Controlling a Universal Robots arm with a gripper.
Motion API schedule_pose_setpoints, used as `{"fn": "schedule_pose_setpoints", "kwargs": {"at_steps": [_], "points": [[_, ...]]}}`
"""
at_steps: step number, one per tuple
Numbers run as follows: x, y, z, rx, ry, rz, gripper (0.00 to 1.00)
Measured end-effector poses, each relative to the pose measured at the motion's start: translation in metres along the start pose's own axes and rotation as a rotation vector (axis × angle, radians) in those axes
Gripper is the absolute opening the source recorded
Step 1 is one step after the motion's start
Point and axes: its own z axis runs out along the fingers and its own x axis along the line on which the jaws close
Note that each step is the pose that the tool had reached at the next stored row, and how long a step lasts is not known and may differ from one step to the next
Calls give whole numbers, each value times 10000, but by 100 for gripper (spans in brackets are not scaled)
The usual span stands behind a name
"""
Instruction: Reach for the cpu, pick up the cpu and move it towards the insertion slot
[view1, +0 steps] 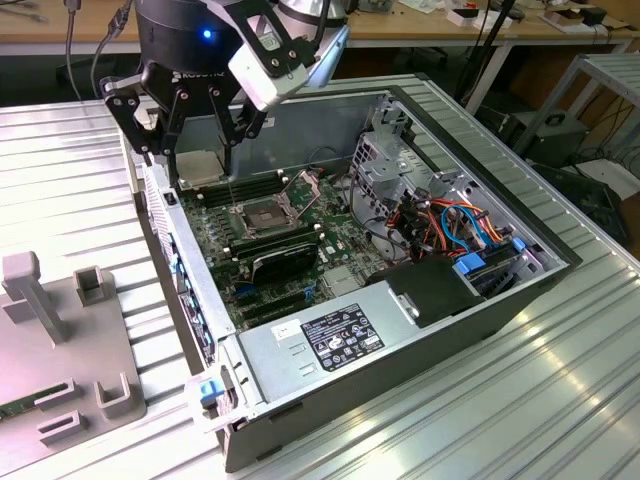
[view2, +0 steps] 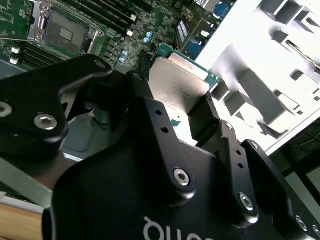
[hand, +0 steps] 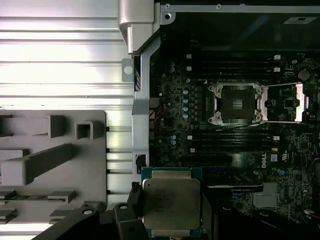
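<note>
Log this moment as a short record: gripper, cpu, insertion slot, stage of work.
gripper: shut on the cpu, raised above the open computer case
cpu: held between the fingers, flat metal face towards the first wrist view
insertion slot: empty, retaining plate swung open
stage: cpu picked up, not yet over the insertion slot
beside the case: grey fixture tray

Gripper (view2: 187, 117) links: matt black metal, steel screw heads bright. Cpu (hand: 171, 203): brushed pale silver-tan metal lid, dull sheen, on a green board edge. Insertion slot (hand: 237, 104): shiny silvery metal frame, dark grey matt centre. Motherboard (view1: 290, 255): green, semi-gloss. Computer case (view1: 300, 350): bare grey sheet metal. Table (view1: 500, 400): ribbed aluminium, reflective. Fixture tray (hand: 55, 150): matt grey plastic.
</note>
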Motion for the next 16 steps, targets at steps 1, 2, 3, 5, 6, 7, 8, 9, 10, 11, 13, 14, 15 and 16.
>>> {"fn": "schedule_pose_setpoints", "kwargs": {"at_steps": [1,2,3,5,6,7,8,9,10,11,13,14,15,16], "points": [[-8,4,0,0,0,0,55],[-14,6,0,0,0,0,55],[-15,6,0,0,0,1,55],[-16,6,0,0,0,2,55],[-18,6,0,0,0,1,55],[-18,6,0,0,0,1,55],[-18,6,0,0,0,1,55],[-20,6,0,0,0,1,55],[-20,6,1,-1,-1,1,55],[-20,6,1,0,-1,0,55],[-27,11,1,0,-1,0,55],[-34,17,0,1,0,0,55],[-39,23,1,-1,-1,1,55],[-42,26,0,1,0,1,55]]}}
